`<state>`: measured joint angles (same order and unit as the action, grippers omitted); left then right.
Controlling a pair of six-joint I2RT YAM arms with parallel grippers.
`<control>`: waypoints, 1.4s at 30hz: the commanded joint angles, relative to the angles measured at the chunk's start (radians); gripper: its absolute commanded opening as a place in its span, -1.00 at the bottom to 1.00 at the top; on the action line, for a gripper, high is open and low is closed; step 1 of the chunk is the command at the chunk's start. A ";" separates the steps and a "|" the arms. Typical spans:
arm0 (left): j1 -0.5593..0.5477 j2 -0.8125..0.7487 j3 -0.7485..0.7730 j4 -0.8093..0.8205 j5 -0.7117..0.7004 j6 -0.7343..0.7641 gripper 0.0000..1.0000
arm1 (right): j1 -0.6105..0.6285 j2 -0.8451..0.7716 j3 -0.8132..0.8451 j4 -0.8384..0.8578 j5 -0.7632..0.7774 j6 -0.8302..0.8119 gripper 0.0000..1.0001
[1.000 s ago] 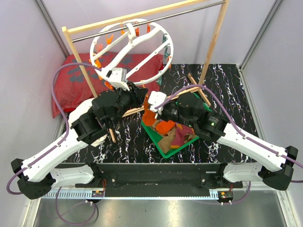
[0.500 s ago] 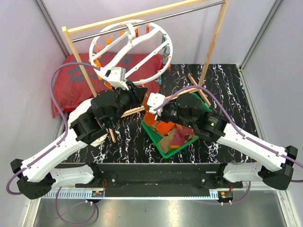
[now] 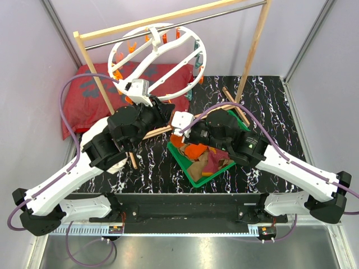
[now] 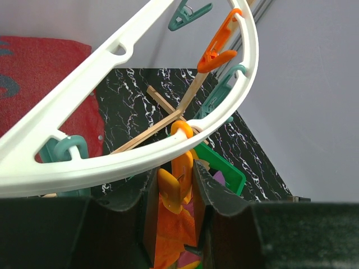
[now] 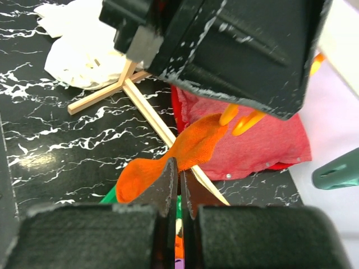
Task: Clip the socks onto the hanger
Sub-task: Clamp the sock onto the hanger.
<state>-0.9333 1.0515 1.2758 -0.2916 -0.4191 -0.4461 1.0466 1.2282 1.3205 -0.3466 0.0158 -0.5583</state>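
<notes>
Right hand (image 5: pixel 175 170) pinches orange sock (image 5: pixel 193 143) below clip (image 5: pixel 241 120).

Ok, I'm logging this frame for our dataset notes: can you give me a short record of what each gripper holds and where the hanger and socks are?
left gripper: shut on orange clip at the hanger's lower rim
right gripper: shut on orange sock, raised toward that clip
hanger: white ring, tilted, under the rack's metal bar
sock clipped: not yet seen gripped; its tip is near the clip's tips
other socks: piled in green tray
</notes>
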 commanded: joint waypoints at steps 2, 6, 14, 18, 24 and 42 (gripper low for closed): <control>0.001 0.005 0.033 0.014 0.031 -0.003 -1.00 | 0.009 0.013 0.068 0.011 0.045 -0.055 -1.00; 0.001 -0.002 0.033 0.011 0.031 -0.002 -1.00 | 0.009 0.025 0.074 0.008 0.067 -0.072 -1.00; 0.001 -0.004 0.031 0.002 0.034 -0.003 -1.00 | 0.009 0.024 0.078 0.008 0.095 -0.086 -1.00; 0.001 -0.001 0.031 0.002 0.037 -0.003 -1.00 | 0.010 0.027 0.097 0.008 0.102 -0.095 -1.00; 0.001 -0.002 0.025 0.000 0.025 -0.005 -1.00 | 0.010 0.017 0.111 0.009 0.067 -0.071 -1.00; 0.001 -0.047 0.007 0.023 0.029 -0.011 0.17 | 0.009 0.016 0.091 0.055 0.062 -0.031 -1.00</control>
<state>-0.9333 1.0378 1.2758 -0.2993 -0.4084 -0.4480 1.0473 1.2560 1.3876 -0.3485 0.0853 -0.6052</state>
